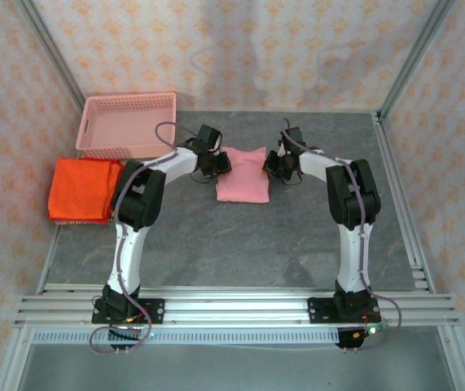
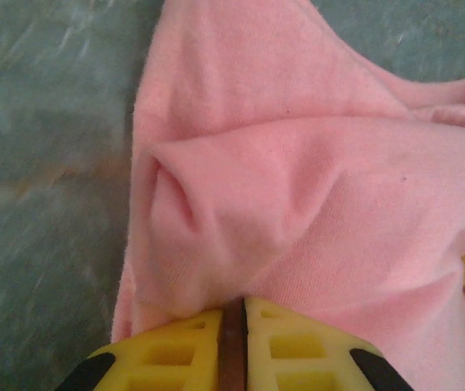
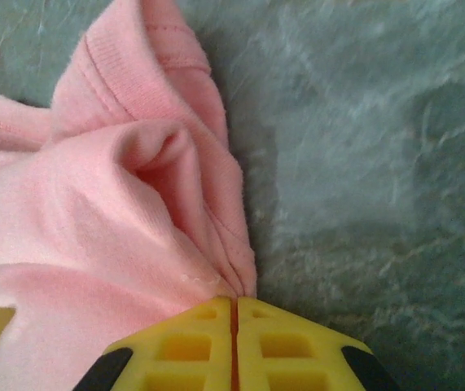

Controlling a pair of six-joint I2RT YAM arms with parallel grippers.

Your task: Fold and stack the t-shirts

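The pink shirt [image 1: 243,174] is lying folded into a compact shape on the grey table [image 1: 240,244], and both arms are reaching in to it from opposite sides. The left gripper [image 1: 218,162] is pressing against the shirt's left edge. The right gripper [image 1: 274,163] is meeting its right edge. Both are working toward the far end of the shirt.

In the left wrist view, the left gripper's yellow fingers [image 2: 175,350] are standing almost together, with only a thin dark slit between them. They are pinching the shirt, and the cloth is bunching into a rounded fold right at the tips and spreading away from them across the table.

In the right wrist view, the right gripper's fingers [image 3: 297,350] are clamping tight, and a pleated edge of the shirt is running straight into the seam between them. A ribbed hem is rising in a loose loop just beyond the tips.

The orange shirts [image 1: 84,189] are sitting in a folded stack well to the left of the pink shirt, beyond the left arm. The basket [image 1: 126,98] is resting left of the pink shirt and farther back, just behind that stack.
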